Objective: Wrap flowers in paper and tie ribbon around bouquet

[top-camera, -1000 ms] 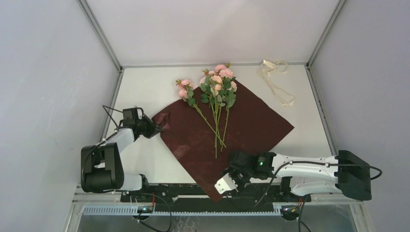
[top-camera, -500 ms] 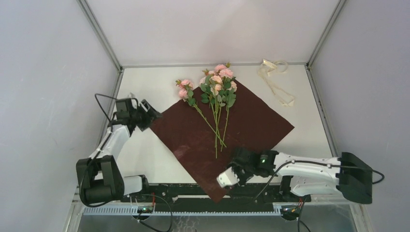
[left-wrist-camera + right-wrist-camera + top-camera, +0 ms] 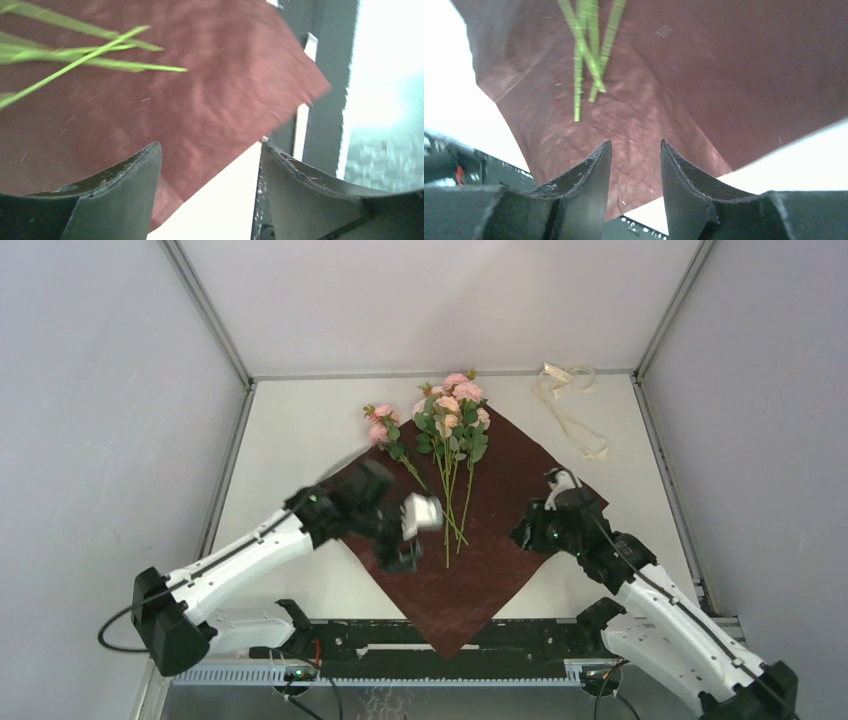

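Note:
The flowers [image 3: 450,420] lie on the dark red paper [image 3: 530,485], blooms toward the back, thin stalks [image 3: 447,515] pointing to the near edge. The paper is spread flat as a diamond. My left gripper [image 3: 397,552] hovers over the paper's left half, just left of the stalk ends, open and empty. In the left wrist view, the left gripper [image 3: 210,145] frames the paper [image 3: 210,85] and the stalks [image 3: 90,55]. My right gripper [image 3: 525,535] is over the paper's right half. In the right wrist view, the right gripper [image 3: 635,142] stands open with nothing between its fingers, facing the stalks [image 3: 586,55]. The ribbon [image 3: 567,405] lies loose at the back right.
The white table [image 3: 300,430] is boxed in by grey walls left, right and back. A black rail [image 3: 400,635] runs along the near edge, and the paper's near corner hangs over it.
My left gripper let go of the paper's left corner, opened, and swung right over the paper. My right arm moved from the near corner to the right side, its jaws narrowing.

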Controlling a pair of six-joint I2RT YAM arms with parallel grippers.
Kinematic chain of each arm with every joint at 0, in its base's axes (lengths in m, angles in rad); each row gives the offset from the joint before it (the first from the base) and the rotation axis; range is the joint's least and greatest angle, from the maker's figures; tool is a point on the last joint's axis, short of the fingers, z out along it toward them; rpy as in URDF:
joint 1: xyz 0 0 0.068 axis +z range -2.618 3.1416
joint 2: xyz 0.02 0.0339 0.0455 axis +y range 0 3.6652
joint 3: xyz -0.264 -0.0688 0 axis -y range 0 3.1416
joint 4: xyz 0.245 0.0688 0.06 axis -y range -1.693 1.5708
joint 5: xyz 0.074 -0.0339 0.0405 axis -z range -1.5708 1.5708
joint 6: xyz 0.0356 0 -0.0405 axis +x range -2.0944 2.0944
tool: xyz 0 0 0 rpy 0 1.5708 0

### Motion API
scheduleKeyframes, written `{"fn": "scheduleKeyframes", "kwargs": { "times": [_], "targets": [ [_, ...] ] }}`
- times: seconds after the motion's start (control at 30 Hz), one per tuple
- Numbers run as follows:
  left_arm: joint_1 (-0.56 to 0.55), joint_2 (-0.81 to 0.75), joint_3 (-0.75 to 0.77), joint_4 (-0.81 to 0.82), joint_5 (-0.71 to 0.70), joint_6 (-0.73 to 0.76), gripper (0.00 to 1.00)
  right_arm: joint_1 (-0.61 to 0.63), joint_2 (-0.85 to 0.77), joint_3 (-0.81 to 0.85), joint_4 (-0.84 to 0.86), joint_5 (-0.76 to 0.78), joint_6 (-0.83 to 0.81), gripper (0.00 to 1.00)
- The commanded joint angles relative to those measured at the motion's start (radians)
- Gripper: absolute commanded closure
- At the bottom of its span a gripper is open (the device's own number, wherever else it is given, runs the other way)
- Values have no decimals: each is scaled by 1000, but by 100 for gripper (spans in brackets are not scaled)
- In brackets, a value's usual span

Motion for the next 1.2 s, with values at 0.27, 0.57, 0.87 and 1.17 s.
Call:
{"fn": "scheduleKeyframes", "kwargs": {
  "times": [0.27, 0.57, 0.87, 1.17],
  "targets": [
    [-701, 43, -185, 139, -313, 448, 19, -161, 42, -109, -171, -81, 353, 51],
    [-853, 176, -247, 408, -291, 454, 21, -75, 82, -108, -146, -20, 384, 52],
    [-857, 293, -200, 264, -206, 515, 22, -67, 158, -50, -176, 26, 325, 53],
    [-858, 360, -178, 282, -162, 496, 27, -54, 172, -20, -195, 68, 314, 54]
  ]
}}
